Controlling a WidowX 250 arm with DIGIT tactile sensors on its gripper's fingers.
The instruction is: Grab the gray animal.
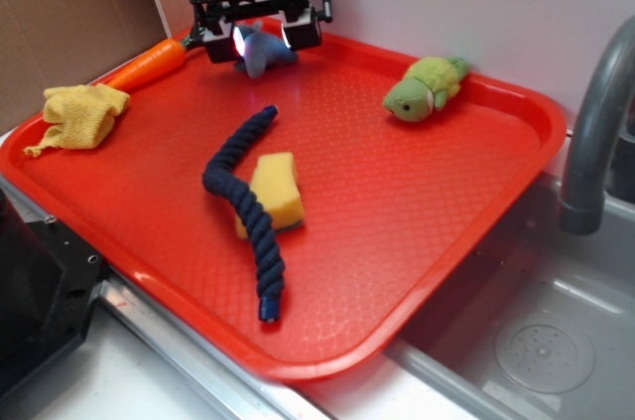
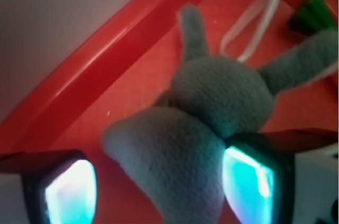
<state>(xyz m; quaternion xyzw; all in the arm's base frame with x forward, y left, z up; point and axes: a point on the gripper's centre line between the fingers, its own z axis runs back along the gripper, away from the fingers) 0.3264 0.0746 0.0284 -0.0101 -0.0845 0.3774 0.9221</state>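
Observation:
The gray animal (image 1: pixel 266 53) lies at the far left corner of the red tray (image 1: pixel 417 202). In the wrist view the gray animal (image 2: pixel 212 102) shows two long ears and a white string loop (image 2: pixel 254 23). My gripper (image 1: pixel 263 38) stands open, straddling it from above. The toy's rounded body fills the space between the fingers in the wrist view, where the gripper (image 2: pixel 159 192) has its right pad (image 2: pixel 249 187) touching the plush. A strip of red tray shows between the toy and the left pad (image 2: pixel 69 195).
An orange carrot (image 1: pixel 149 65) lies just left of the gripper on the tray rim. A yellow cloth (image 1: pixel 79 114), a dark blue braided rope (image 1: pixel 243 207), a yellow sponge (image 1: pixel 276 189) and a green plush turtle (image 1: pixel 425 88) lie on the tray. A faucet (image 1: pixel 595 112) and sink are at right.

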